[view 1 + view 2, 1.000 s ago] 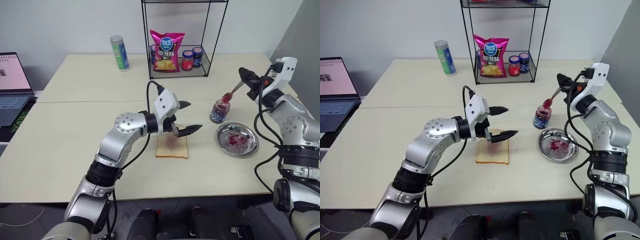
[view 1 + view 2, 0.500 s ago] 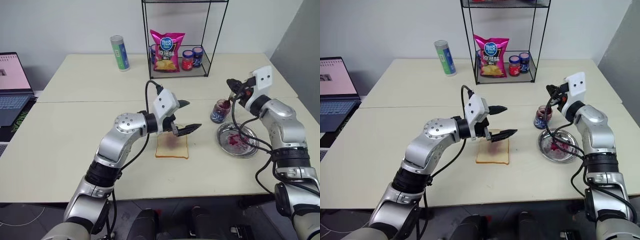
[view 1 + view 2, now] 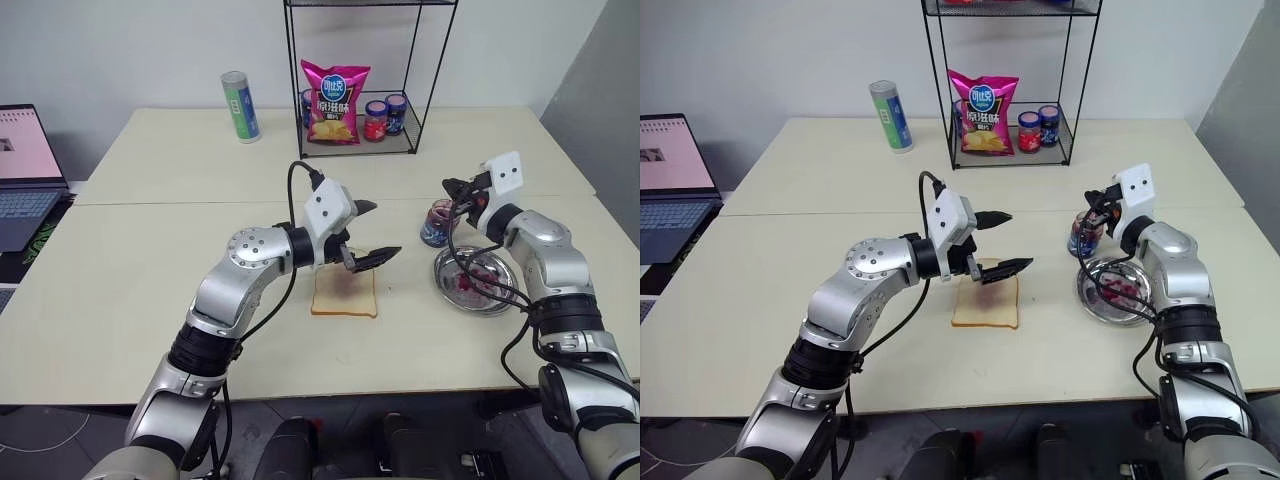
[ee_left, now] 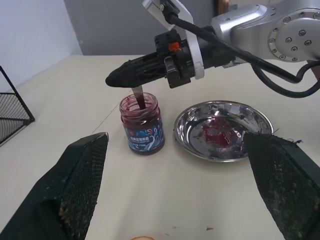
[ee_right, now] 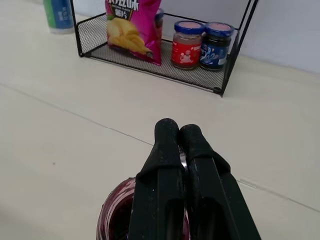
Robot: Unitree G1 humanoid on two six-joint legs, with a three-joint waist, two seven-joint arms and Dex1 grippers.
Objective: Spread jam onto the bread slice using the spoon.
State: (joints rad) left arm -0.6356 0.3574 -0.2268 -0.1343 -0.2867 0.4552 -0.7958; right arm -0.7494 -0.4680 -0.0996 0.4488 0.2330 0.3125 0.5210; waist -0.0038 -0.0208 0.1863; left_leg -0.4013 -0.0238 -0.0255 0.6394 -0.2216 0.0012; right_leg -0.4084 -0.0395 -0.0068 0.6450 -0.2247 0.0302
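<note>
Counter (image 3: 150, 290): broad pale beige top carrying everything.
Bread slice (image 3: 345, 293): pale squarish toast with tan crust and a purplish smear, flat beneath the left hand.
Jam (image 4: 141, 125): dark purple-red, in a small clear glass jar beside the round steel dish (image 4: 222, 130).
Spoon (image 4: 138, 96): slim silvery metal, dipped into the jar.
Risk: a skewed lift could tip the jar or drip jam on the counter.
Right hand (image 4: 116, 78): clamped shut on the spoon.
Left hand (image 3: 371, 232): spread wide, empty.
</note>
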